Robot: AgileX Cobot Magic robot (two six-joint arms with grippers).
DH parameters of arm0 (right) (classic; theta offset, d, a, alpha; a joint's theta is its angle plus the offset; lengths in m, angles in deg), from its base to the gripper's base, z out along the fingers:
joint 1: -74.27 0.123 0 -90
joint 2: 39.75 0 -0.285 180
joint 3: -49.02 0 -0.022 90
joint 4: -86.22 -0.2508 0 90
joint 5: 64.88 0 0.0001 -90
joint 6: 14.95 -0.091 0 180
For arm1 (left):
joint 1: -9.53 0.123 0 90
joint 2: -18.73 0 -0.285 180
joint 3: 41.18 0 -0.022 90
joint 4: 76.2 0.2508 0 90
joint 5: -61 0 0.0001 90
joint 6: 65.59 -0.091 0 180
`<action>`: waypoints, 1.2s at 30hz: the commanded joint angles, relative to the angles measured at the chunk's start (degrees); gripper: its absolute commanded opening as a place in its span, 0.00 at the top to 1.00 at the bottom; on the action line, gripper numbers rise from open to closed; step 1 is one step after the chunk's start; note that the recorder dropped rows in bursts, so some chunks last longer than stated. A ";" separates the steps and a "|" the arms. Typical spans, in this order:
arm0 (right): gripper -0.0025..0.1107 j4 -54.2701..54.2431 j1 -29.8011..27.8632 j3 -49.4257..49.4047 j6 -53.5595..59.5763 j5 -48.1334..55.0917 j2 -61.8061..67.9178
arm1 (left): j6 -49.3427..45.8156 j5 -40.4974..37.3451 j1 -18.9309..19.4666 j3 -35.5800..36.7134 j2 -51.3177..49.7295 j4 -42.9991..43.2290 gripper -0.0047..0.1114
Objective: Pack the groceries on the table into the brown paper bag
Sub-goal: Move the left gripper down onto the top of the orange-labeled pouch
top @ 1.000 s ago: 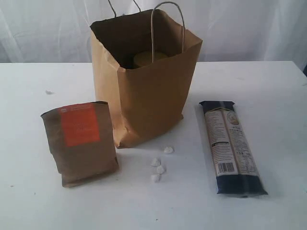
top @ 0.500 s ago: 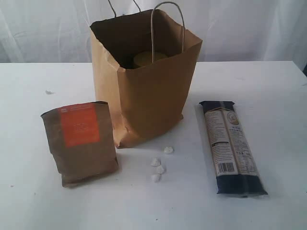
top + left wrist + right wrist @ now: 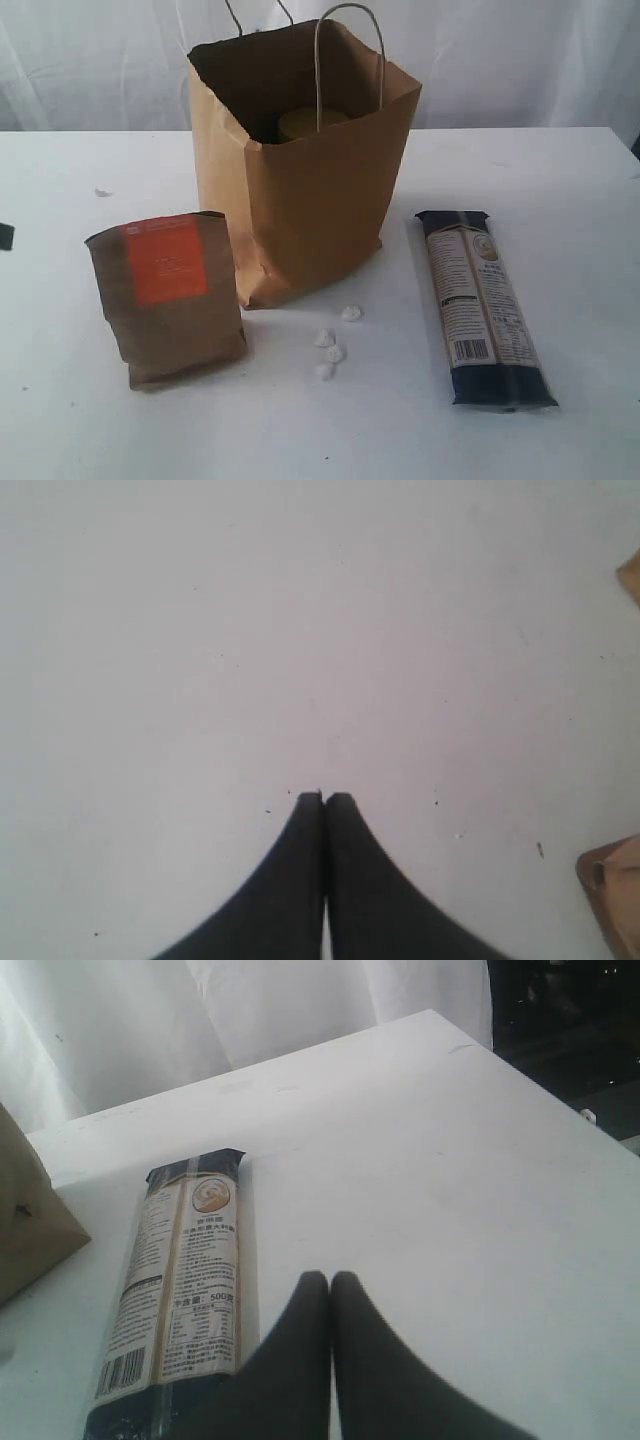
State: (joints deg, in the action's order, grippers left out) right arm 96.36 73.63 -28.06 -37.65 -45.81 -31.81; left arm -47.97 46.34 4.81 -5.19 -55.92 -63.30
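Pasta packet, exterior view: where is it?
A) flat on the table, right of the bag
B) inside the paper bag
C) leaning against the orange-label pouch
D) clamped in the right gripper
A: the long dark pasta packet lies flat on the table, apart from the brown paper bag, and the right gripper is shut on nothing.

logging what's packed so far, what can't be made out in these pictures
1. Exterior view: the wall of the brown paper bag hides its contents, except a yellowish round top.
2. Exterior view: the label print on the brown pouch is too blurred to read.
3. Right wrist view: the right gripper covers the near end of the pasta packet.
4. Left wrist view: a brown corner is cut by the edge; pouch or bag, cannot tell.
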 commanded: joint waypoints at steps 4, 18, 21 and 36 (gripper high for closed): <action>0.98 -0.01 0.15 -0.13 0.53 -0.72 -0.15 | -34.03 -19.89 -7.69 -13.44 -5.35 -20.81 0.96; 0.98 -0.01 0.15 -0.13 0.53 -0.72 -0.15 | -52.34 -9.04 -12.72 -14.80 -5.73 -27.94 0.06; 0.98 -0.01 0.15 -0.13 0.53 -0.72 -0.15 | -55.71 -9.29 -12.72 -14.80 -5.73 -38.15 0.07; 0.98 -0.01 0.15 -0.13 1.36 -0.72 -0.15 | -77.31 -14.22 -12.72 -14.80 -9.36 -45.22 0.07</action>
State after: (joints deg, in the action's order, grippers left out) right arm 96.28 73.63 -28.06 -37.04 -45.81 -31.81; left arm -116.78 35.47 -7.78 -19.81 -62.99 -107.08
